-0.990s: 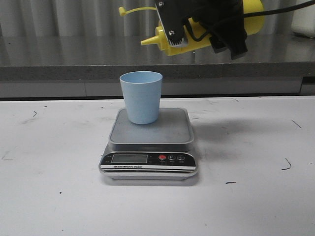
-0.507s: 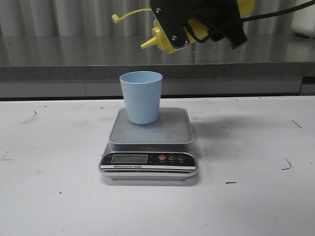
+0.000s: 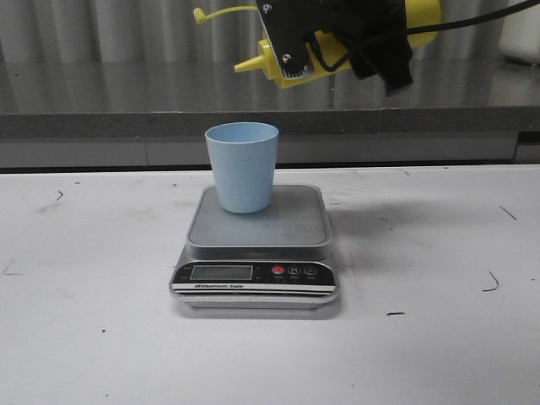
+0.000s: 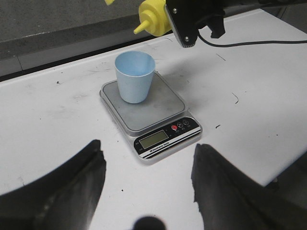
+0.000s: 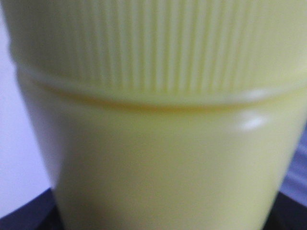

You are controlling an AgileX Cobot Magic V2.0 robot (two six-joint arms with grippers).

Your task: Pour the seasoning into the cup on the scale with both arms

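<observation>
A: Front view: right pincer [image 3: 316,46] is clamping the tall yellow plastic squeeze bottle [image 3: 287,63], nozzle pointing sideways, high above the small pale blue plastic cup [image 3: 242,166] sitting on the flat steel-topped digital scale [image 3: 256,245] on the white surface [image 3: 84,337].

B: Left wrist view?

A: Left pincer [image 4: 146,184] is hanging wide apart, holding nothing, well short of the scale. Cup looking empty.

B: Right wrist view?

A: Just blurry yellow bottle. Judging: tipping over the cup is done; setting the bottle down is left.
</observation>
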